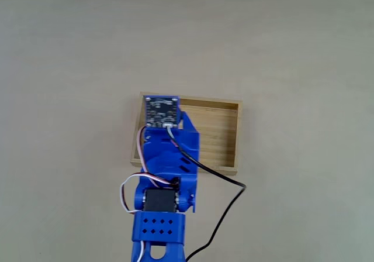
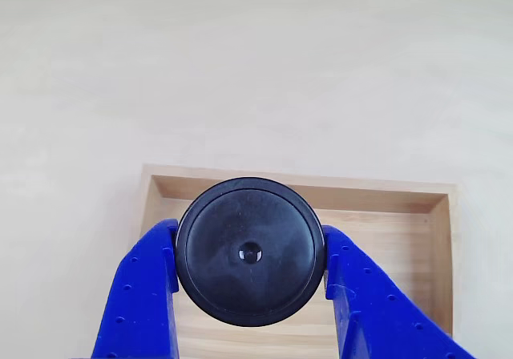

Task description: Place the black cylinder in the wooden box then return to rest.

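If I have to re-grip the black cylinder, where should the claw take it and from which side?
As now: the claw clamps the black cylinder across its round side wall, one finger on each side, approaching from above. The flat dimpled top gives no purchase. It hangs over the wooden box.

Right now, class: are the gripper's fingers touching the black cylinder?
Touching. The other view shows both blue fingers pressed against the black cylinder with no gap, above the wooden box.

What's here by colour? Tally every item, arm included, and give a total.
Black: 1, the black cylinder
Light wood: 1, the wooden box
Blue: 1, the arm with its gripper shut on the cylinder
Total: 3
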Available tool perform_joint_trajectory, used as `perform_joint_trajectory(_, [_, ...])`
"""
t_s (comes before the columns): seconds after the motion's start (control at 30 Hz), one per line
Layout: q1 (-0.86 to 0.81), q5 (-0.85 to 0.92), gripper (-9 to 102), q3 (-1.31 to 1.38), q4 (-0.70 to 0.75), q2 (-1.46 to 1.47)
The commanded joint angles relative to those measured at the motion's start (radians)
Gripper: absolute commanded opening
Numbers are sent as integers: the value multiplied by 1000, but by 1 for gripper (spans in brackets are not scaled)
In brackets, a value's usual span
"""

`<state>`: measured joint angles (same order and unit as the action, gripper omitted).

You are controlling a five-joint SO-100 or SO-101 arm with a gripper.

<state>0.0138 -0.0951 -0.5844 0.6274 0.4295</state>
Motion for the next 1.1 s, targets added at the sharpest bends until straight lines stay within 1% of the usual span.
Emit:
perform_joint_trajectory(0.0, [-38,0,16,21,-43,-3])
perform_joint_trajectory(0.3, [-64,0,16,21,-57,-77])
perform_joint_trajectory(0.67, [-49,8,16,46,-98,-207])
perform_joint_trajectory(1.07, [-41,11,16,101,-106,-299])
